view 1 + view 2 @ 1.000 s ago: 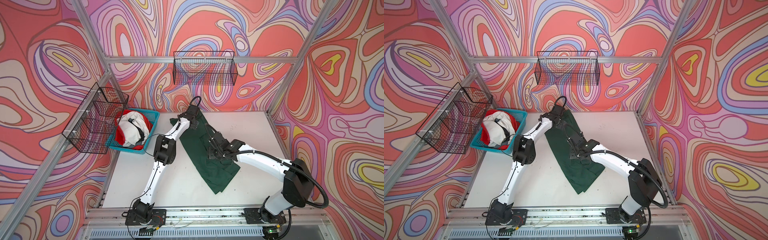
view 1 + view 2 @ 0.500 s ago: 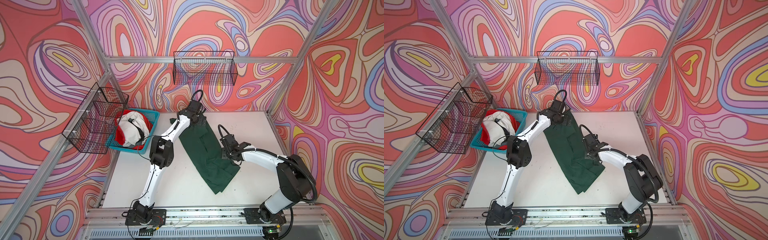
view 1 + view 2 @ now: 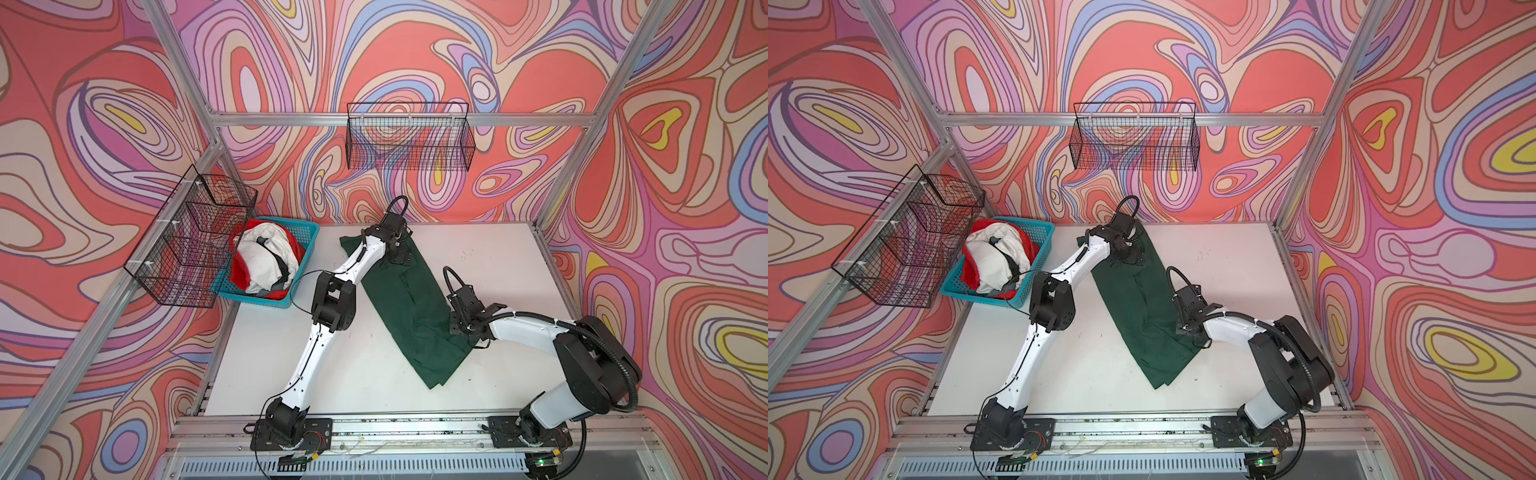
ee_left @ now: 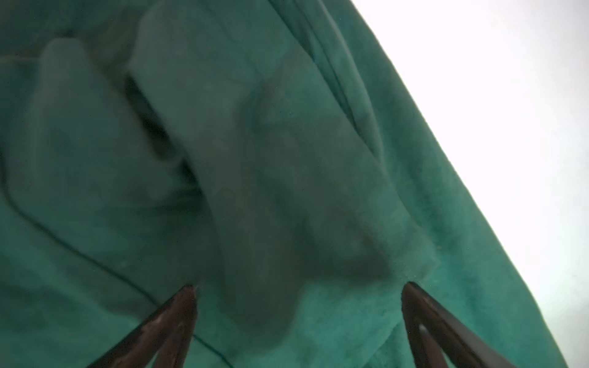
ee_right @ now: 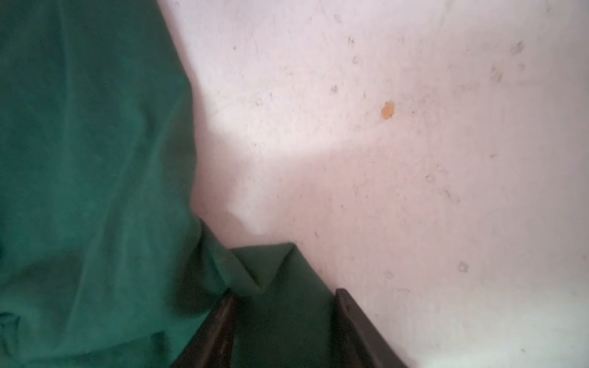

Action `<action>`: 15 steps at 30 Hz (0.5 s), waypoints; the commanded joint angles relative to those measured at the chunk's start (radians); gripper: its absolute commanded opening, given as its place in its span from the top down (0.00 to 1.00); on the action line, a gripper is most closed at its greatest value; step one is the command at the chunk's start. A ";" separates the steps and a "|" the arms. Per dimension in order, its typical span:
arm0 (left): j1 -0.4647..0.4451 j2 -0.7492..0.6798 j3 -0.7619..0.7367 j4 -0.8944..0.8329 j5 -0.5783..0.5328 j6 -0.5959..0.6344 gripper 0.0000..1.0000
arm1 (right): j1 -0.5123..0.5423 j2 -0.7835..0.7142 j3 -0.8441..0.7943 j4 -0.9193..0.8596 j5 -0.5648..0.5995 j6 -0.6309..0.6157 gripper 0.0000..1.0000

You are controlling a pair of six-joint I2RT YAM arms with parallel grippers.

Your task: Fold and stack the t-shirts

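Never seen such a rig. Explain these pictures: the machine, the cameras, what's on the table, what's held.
Two white robot arms, the left arm and the right arm, stand at a white table's front edge. Two pictures look down from overhead; two come from wrist cameras. A dark green t-shirt lies part-folded on the table; a blue basket holds more shirts. The left gripper is open over the green cloth, holding nothing. The right gripper has a fold of it between its fingers; a firm grip isn't clear.

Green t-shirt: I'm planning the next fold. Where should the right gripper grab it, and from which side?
Likely the pointed corner jutting from the green t-shirt's right edge, approached from the table side: it sticks out free, between the right gripper's open fingers.
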 commanded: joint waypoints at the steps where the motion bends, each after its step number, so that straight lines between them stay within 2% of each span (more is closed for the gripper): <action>1: 0.009 0.041 0.027 -0.028 0.042 0.026 0.00 | -0.002 -0.035 -0.103 -0.051 -0.142 0.057 0.50; 9: 0.008 0.065 0.035 -0.008 0.051 0.006 0.00 | 0.016 -0.264 -0.269 -0.078 -0.256 0.154 0.50; 15: 0.008 0.059 0.034 0.012 0.096 -0.015 0.00 | 0.048 -0.400 -0.331 -0.104 -0.345 0.171 0.52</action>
